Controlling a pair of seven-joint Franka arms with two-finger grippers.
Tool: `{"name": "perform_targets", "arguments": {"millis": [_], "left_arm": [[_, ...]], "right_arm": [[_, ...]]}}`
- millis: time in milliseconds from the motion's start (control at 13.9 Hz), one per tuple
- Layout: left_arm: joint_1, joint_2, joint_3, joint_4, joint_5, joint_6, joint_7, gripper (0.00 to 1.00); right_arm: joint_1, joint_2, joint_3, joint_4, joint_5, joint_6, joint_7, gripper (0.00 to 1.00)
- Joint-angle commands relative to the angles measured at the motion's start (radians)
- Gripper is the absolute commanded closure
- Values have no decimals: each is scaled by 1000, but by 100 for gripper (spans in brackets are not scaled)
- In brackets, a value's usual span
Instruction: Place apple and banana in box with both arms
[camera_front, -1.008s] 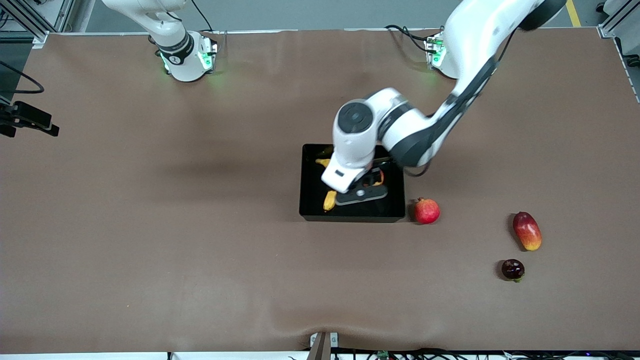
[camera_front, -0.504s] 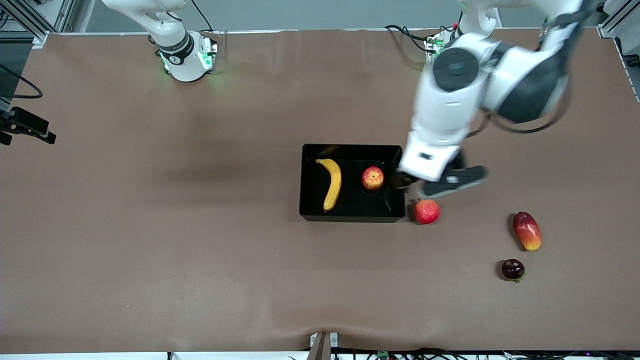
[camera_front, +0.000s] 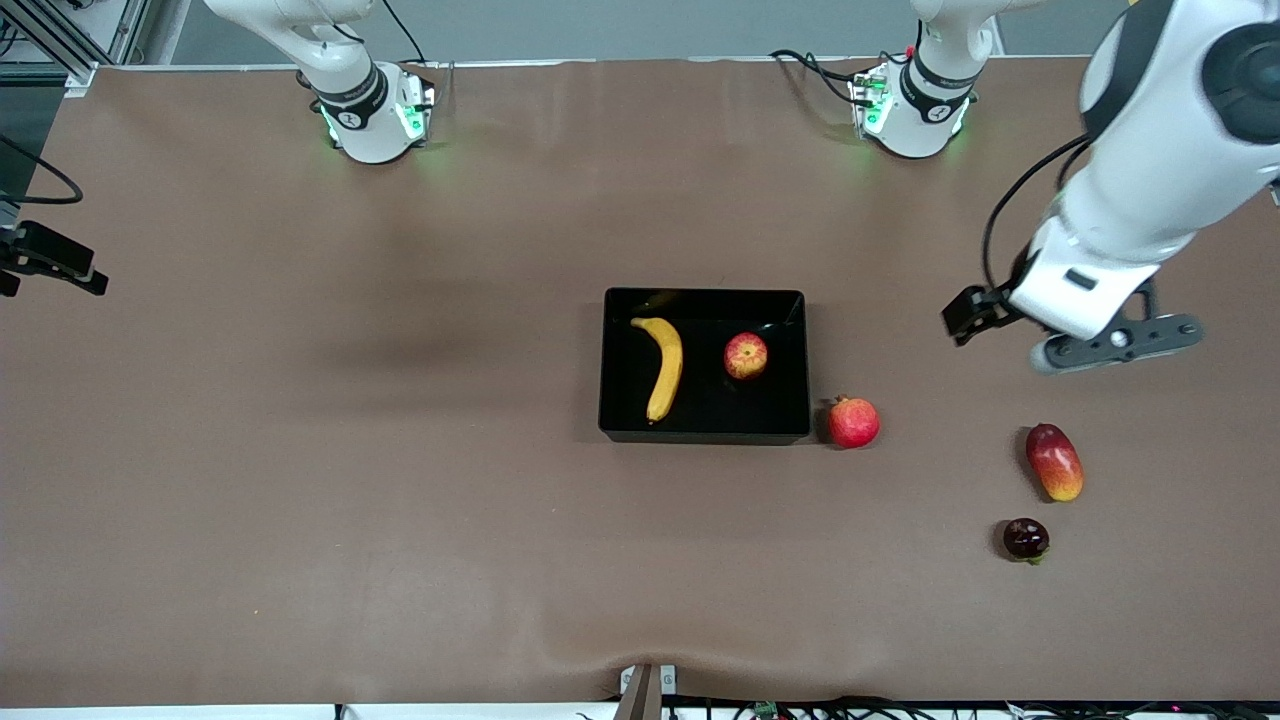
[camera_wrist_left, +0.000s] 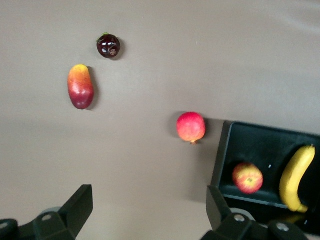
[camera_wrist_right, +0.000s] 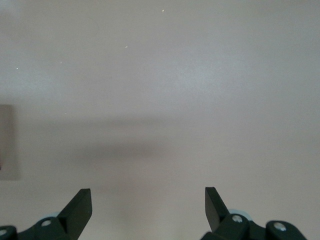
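Inside the box (camera_front: 704, 430), we find both task items at rest: the banana (camera_front: 663, 366) lies toward the right arm's end of the box, and the apple (camera_front: 746, 356) sits apart from it toward the left arm's end. Neither touches the other. We judge the placing step complete and the work at its retreat stage.

The left gripper (camera_wrist_left: 149, 215) hangs over bare tabletop (camera_front: 400, 500) well clear of the box toward the left arm's end, its fingers spread wide and holding nothing. The right gripper (camera_wrist_right: 148, 210) also shows fingers spread and empty over bare tabletop; that arm waits.

Outside the box, just beside its corner, lies a pomegranate (camera_front: 853, 422); a mango (camera_front: 1054, 462) and a dark plum (camera_front: 1026, 539) lie well apart from the box. In our judgement the next move calls only for keeping clear of these.
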Motion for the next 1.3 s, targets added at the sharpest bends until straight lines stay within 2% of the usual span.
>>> {"name": "perform_targets", "arguments": {"millis": [0,288,360,432,576,720,864,1224], "left_arm": [[-43,-121,109,-74,-50,-50,114,0],[-210,-247,413,-163,-188,-82,209,0],[-242,-282,456,-197,-190,-82,231,0],[-261,-322,470,-232,-192,-82,234,0],[-267,-339,470,-246,-192,-102,231,0],[-261,-333,467,-238,-189,-110,236,0],[-252,-319,469,-209,-183,-110,236,0],[-252,-302,470,-174,-161,-113,257,0]], "right_arm": [[-4,-1,8,-2,13,1,22,0],[-4,4,8,3,11,5,31,0],[-4,4,8,3,11,5,31,0],[-6,4,8,3,11,5,31,0],[-12,5,8,3,10,1,29,0],[-20,8,8,3,11,-12,8,0],[-17,8,8,3,13,-82,0,0],[-15,4,7,7,8,-81,35,0]]}}
